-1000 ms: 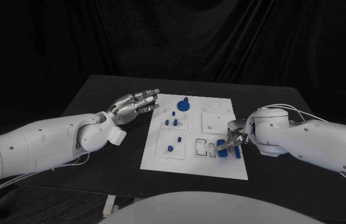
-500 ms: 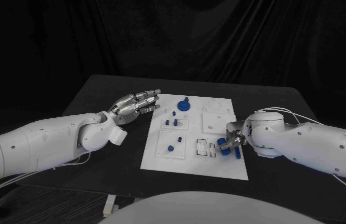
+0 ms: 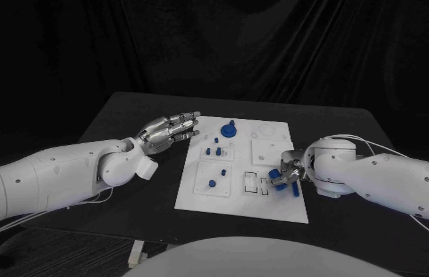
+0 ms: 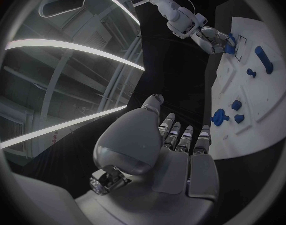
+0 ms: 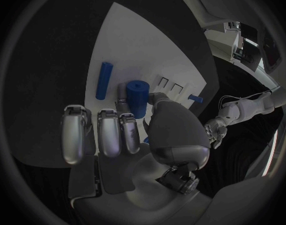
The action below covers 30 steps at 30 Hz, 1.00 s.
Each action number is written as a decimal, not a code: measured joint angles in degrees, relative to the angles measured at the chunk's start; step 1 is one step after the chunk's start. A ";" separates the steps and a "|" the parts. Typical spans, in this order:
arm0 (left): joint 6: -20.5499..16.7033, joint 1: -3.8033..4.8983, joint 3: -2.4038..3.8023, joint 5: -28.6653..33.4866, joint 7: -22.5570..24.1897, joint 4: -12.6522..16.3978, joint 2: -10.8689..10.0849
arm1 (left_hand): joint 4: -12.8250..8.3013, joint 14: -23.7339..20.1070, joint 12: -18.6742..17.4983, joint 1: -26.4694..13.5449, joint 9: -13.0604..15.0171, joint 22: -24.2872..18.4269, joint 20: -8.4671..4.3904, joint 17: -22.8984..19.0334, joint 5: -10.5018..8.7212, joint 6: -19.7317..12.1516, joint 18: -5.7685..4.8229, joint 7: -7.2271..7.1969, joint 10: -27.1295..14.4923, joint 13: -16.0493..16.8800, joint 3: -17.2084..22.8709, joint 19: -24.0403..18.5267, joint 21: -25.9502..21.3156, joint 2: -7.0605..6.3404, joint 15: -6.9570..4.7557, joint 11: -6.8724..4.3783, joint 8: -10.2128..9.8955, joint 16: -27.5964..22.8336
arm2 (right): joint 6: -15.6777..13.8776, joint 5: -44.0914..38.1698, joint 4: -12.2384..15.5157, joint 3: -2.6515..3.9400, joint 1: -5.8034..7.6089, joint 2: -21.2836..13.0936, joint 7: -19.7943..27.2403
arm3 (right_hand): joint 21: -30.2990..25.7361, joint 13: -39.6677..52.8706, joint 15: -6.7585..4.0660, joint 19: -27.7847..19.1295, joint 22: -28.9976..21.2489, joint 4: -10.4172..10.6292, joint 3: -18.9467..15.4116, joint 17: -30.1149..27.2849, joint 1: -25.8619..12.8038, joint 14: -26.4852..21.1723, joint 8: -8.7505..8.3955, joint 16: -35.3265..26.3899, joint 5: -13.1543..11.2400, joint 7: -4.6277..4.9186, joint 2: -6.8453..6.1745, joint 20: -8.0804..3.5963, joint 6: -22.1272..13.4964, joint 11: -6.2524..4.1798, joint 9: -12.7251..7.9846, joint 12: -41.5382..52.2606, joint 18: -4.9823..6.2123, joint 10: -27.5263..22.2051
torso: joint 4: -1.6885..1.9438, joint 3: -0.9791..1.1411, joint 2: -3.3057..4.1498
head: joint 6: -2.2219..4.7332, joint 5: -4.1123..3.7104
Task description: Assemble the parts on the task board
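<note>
While right hand (image 3: 286,176) pinches a short blue cylinder (image 5: 137,98) over the task board's (image 3: 241,199) right edge, a thin blue rod (image 5: 103,79) lies just beside it on the board. Left hand (image 3: 167,130) hovers off the board's left edge, fingers apart, empty.

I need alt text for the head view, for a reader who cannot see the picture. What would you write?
At the near right edge of a white task board on a black table, the robot's right hand holds a short blue cylinder. The left hand hovers open beside the board's left edge, and several small blue parts stand on the board.
</note>
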 measured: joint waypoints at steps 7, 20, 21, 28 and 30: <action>0.19 -0.02 0.00 0.00 -0.38 -0.05 -0.01 | -0.01 0.00 0.00 0.00 0.00 0.00 0.00 0.00 0.00 0.12 0.01 0.12 0.03 0.02 0.01 0.00 0.00 0.00 0.00 0.09 0.00 0.00 | -2.76 6.72 1.97 -0.21 0.43 -1.95 0.38 | 0.00 0.00 -0.41 0.00 0.00 1.63 1.63 0.00 -1.91 0.41 2.60 0.00 4.41 -1.20 -1.38 0.00 -1.77 -0.32 1.92 0.00 -0.01 0.31 | 0.00 0.00 -0.01 | 0.00 0.20; 0.40 -0.06 0.00 0.00 -0.94 -0.16 0.04 | -0.16 0.00 0.43 0.00 -0.01 0.01 0.00 0.00 0.00 0.21 0.00 0.21 0.20 0.09 0.16 0.00 0.00 0.00 0.00 0.62 0.00 0.00 | -7.83 26.38 5.01 -0.12 4.41 -3.70 0.63 | 0.00 -0.01 -0.31 0.00 0.00 0.06 4.29 0.00 -5.50 0.30 3.15 0.00 0.90 -1.36 -1.37 0.00 -2.50 -0.52 2.52 0.00 0.00 0.51 | -0.04 0.00 -0.04 | 0.00 -0.05; 0.40 -0.06 0.00 0.00 -0.96 -0.16 0.04 | -0.16 0.00 0.43 0.00 -0.01 0.00 0.00 0.00 0.00 0.21 0.00 0.21 0.20 0.09 0.16 0.00 0.00 0.00 0.00 0.62 0.00 0.00 | -8.01 27.48 5.10 -0.13 4.43 -3.55 0.63 | 0.00 -0.01 -0.31 0.00 0.00 -0.01 4.36 0.00 -5.50 0.30 3.15 0.00 0.16 -1.39 -1.37 0.00 -2.58 -0.52 2.42 0.00 0.00 0.51 | -0.04 0.00 -0.04 | 0.00 -0.05; 0.44 -0.06 0.00 0.00 -1.15 -0.15 0.07 | -0.16 0.00 0.43 0.00 -0.01 0.01 0.00 0.00 0.00 0.21 0.00 0.20 0.20 0.09 0.16 0.00 0.00 0.00 0.00 0.62 0.00 0.00 | -8.87 33.36 5.26 -0.14 3.91 -1.82 0.63 | -0.35 0.02 -0.31 0.00 -0.01 -1.67 6.03 0.00 -7.41 0.30 3.14 0.00 -4.06 -1.28 -0.93 0.00 -2.91 -0.50 1.70 0.00 0.00 0.49 | -0.03 0.00 -0.02 | 0.00 -0.24; 0.46 -0.06 0.00 0.00 -1.18 -0.15 0.11 | -0.16 0.00 0.43 0.00 -0.01 0.01 0.00 0.00 0.00 0.21 0.01 0.21 0.00 0.09 0.16 0.00 0.00 0.00 0.00 0.82 0.00 0.00 | -9.03 34.34 4.95 -0.14 3.42 -1.26 0.63 | -0.43 0.04 -0.29 0.00 0.00 -4.01 8.37 0.00 -8.06 0.28 3.06 0.00 -5.46 -1.17 -1.09 0.00 -3.21 -0.36 1.42 0.00 0.00 0.35 | -0.03 0.00 -0.02 | 0.00 -0.24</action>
